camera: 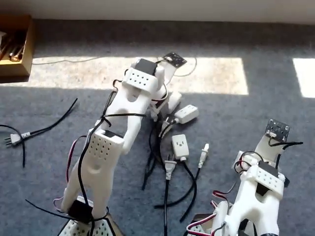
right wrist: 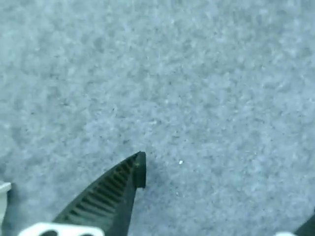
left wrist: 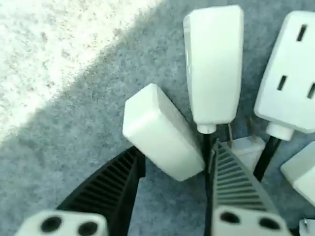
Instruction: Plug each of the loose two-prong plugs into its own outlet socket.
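High view: a white socket block [camera: 179,146] lies mid-scene on the grey carpet [camera: 246,113], a second socket block [camera: 186,114] just beyond it; a white plug [camera: 169,167] lies just nearer, a white plug [camera: 203,155] to the right; a third plug [camera: 12,140] lies well apart at far left.

Left wrist view: the left gripper [left wrist: 178,155] has its fingers apart, either side of a white adapter [left wrist: 162,132]; a slotted socket face [left wrist: 290,73] lies close by.

Right wrist view: the right gripper [right wrist: 221,199] holds its fingers wide apart over bare carpet.
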You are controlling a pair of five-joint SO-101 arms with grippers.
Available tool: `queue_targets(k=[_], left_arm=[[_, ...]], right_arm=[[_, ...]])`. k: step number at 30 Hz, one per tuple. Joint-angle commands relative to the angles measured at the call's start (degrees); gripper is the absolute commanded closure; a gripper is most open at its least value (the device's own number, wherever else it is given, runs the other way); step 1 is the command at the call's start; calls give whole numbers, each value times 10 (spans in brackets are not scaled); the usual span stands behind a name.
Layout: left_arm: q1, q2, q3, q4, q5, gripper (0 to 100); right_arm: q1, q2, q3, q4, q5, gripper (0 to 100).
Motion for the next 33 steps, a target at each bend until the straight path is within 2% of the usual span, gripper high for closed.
queue_targets(k=[1,5,10,17,22,25,33], left_arm=[[-52,-3,-2,-7,-14,899],[-102,-7,-6,22,-56,1000],[-175,-44,-73,74,-119,997],[-236,-116,-146,74,-124,992],[-262,-121,-169,74,-120,947],[-272,-134,-196,73,-102,994],[-276,-221,-331,-14,-72,992]], right_arm=[[-12,-15,0,-8,9,503],[-24,-15,1,-8,11,503],[-26,-15,1,-8,11,503],[-26,-15,2,-8,11,503],[-26,-14,2,-8,11,503],[-26,-13,2,-8,11,503],[-44,-10,3,-9,11,503]])
